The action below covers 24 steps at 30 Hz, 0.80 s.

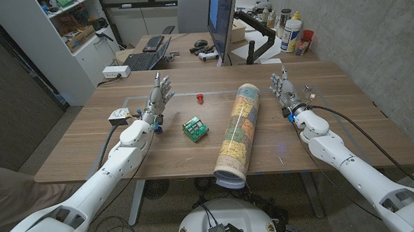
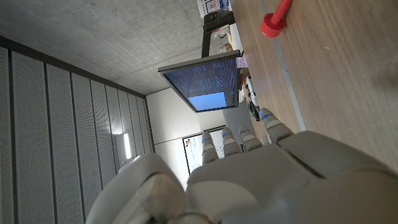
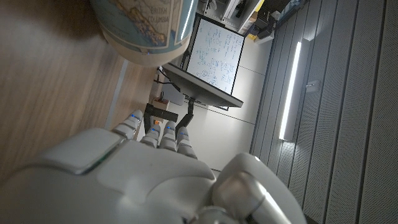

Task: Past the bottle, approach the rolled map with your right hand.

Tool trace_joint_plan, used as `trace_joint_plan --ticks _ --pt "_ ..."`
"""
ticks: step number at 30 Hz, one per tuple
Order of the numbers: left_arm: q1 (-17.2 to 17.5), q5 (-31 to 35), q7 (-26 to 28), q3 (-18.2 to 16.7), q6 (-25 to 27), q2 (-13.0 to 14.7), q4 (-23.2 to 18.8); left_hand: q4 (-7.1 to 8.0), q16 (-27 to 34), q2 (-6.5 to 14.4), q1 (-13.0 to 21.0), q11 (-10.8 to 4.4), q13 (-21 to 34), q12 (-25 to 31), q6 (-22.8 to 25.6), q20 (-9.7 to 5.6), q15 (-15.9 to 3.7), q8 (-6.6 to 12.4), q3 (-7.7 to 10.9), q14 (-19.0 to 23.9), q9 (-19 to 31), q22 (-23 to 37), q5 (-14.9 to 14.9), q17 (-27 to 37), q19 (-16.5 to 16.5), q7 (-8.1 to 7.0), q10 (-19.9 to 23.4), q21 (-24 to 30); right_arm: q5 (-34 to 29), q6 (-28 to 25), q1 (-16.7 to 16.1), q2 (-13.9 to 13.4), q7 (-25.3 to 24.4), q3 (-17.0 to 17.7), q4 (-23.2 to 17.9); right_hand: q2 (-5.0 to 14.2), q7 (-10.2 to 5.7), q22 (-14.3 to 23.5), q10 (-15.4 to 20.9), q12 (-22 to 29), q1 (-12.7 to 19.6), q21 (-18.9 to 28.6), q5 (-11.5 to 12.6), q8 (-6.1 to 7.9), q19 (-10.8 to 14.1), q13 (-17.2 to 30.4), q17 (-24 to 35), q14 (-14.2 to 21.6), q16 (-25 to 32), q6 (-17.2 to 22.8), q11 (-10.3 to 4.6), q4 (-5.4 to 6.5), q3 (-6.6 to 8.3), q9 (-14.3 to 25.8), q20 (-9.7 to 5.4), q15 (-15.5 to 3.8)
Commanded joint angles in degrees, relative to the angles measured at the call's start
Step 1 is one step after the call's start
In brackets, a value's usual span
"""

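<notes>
The rolled map [image 1: 238, 133] lies lengthwise in the middle of the wooden table [image 1: 348, 134], its near end hanging over the front edge. Its far end [image 3: 146, 28] appears in the right wrist view. My right hand [image 1: 284, 89] stands to the right of the map's far end, a short gap away, fingers apart and holding nothing; its palm side fills the wrist view's lower part. My left hand [image 1: 158, 98] is raised on the left side, fingers spread, empty, and its palm side is seen in the left wrist view. A white bottle [image 1: 291, 32] stands on the back desk.
A small red piece [image 1: 200, 97] [image 2: 272, 22] and a green block [image 1: 195, 128] lie between my left hand and the map. A small white box [image 1: 118, 116] sits by my left wrist. Behind the table are a monitor [image 1: 221, 17], a keyboard [image 1: 141, 61] and shelves.
</notes>
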Motion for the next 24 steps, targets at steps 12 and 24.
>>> trace_joint_plan --ticks 12,24 --pt "-0.4 0.0 -1.0 0.7 0.1 -0.3 -0.1 -0.07 0.4 0.3 0.7 -0.63 0.2 0.4 0.1 0.31 -0.02 0.18 -0.52 -0.6 0.3 0.3 0.2 0.3 0.0 -0.41 -0.1 0.3 -1.7 0.6 -1.0 -1.0 -2.1 0.3 -1.9 0.47 0.49 0.1 0.1 0.2 0.1 0.4 0.4 0.41 0.3 0.3 0.2 -0.4 0.3 0.1 0.59 -0.02 -0.27 0.3 0.04 -0.05" --pt "0.1 -0.5 -1.8 0.5 -0.5 -0.1 -0.7 -0.10 0.4 0.3 0.8 -0.55 0.2 0.4 0.2 0.30 0.05 0.11 -0.55 -0.7 0.3 0.3 0.2 0.3 0.0 -0.48 -0.1 0.3 -5.6 0.9 -2.2 -2.8 -5.5 0.3 -4.9 -0.24 0.32 0.1 -0.4 -0.1 1.6 0.4 0.5 0.57 0.5 0.3 0.1 -0.7 0.2 -0.1 -0.07 -0.99 -0.02 0.2 -0.36 -0.68"
